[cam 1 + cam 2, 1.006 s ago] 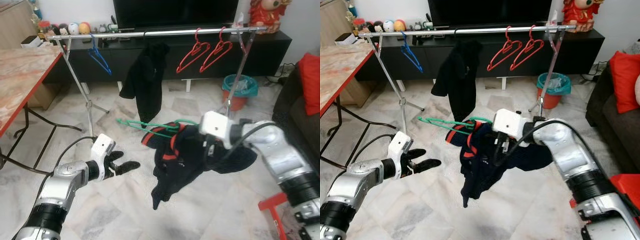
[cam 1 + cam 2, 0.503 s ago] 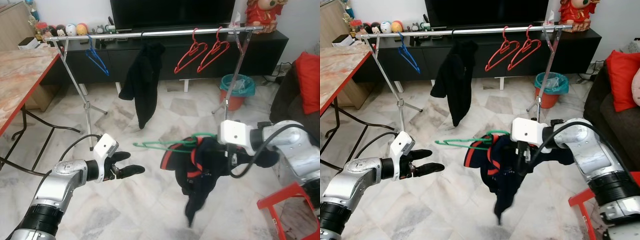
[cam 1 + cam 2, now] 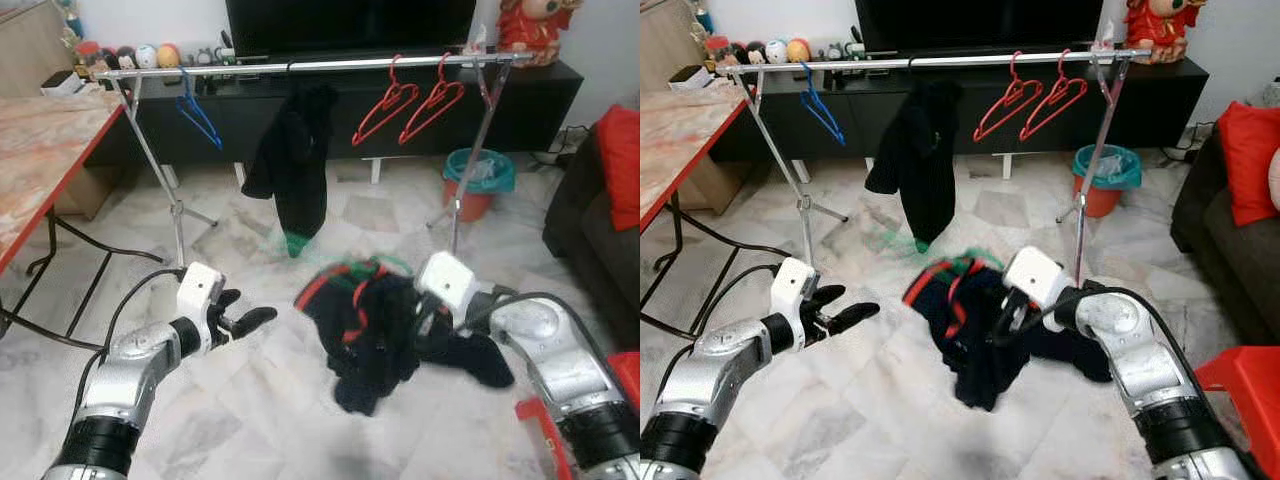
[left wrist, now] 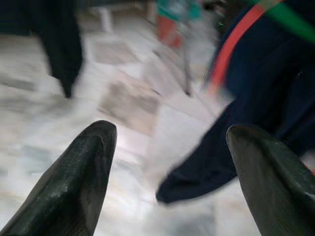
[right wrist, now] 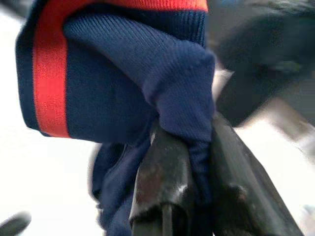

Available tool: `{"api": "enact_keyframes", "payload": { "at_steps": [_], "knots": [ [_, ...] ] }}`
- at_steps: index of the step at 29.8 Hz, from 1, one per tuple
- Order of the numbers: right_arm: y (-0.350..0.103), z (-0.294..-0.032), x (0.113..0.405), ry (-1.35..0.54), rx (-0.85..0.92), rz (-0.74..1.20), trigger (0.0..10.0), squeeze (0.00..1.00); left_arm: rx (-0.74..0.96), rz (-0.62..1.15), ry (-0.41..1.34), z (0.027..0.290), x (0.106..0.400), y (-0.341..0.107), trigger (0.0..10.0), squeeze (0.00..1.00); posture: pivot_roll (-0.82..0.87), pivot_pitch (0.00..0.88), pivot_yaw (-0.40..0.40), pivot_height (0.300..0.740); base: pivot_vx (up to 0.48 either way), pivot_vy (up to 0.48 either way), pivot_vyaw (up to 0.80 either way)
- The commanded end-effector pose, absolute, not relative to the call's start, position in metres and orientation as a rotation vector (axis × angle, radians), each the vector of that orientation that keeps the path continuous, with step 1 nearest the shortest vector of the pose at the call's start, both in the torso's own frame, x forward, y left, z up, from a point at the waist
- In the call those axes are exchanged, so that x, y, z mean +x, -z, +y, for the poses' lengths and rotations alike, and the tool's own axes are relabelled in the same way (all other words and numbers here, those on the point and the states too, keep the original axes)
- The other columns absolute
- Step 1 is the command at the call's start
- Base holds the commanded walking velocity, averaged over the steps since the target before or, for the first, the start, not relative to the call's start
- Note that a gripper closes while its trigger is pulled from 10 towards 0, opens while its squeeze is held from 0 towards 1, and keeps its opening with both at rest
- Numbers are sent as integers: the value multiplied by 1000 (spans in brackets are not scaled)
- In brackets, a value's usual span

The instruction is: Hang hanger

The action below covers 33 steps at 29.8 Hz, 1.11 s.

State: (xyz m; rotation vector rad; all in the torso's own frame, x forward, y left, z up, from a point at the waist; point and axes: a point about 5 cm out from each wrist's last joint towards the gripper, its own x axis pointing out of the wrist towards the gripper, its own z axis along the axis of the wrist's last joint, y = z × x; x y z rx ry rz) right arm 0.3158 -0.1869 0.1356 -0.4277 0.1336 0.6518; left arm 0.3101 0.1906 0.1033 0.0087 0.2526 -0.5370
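Jaws of our right gripper (image 5: 189, 196) pinch the navy, red-trimmed garment (image 3: 965, 325) on its blurred green hanger (image 3: 375, 268) — held low above the floor (image 3: 260, 400), before the clothes rail (image 3: 300, 66). Our left gripper (image 3: 245, 322) hovers nearby, jaws parted — empty.

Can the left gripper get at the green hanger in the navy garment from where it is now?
Probably yes: the left gripper is open, bare floor lies between it and the green hanger, whose hook sticks out of the navy garment.

Marble floor (image 3: 250, 400), black TV cabinet (image 3: 400, 100)
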Motion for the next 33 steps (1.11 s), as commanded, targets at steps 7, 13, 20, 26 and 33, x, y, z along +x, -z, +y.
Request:
{"api": "enact_keyframes", "payload": {
  "at_steps": [7,13,20,26,33],
  "knots": [
    [-108,-217,298,-32,-47,63,10000,0,33,134,173,220,308,-101,10000,0,-111,0,22,740,0,0,0],
    [-89,-222,279,113,0,122,10000,0,57,60,95,225,301,-107,10000,0,-103,0,10,740,0,0,0],
    [-97,-225,278,172,7,87,10000,0,55,52,53,227,296,-102,10000,0,-105,0,2,740,0,70,0],
    [-102,-223,281,176,3,74,10000,0,58,53,60,225,296,-101,10000,0,-107,0,3,740,0,248,0],
    [-105,-218,283,159,-5,70,10000,0,61,54,58,226,294,-100,10000,0,-100,0,2,740,0,251,0]
  ]
}}
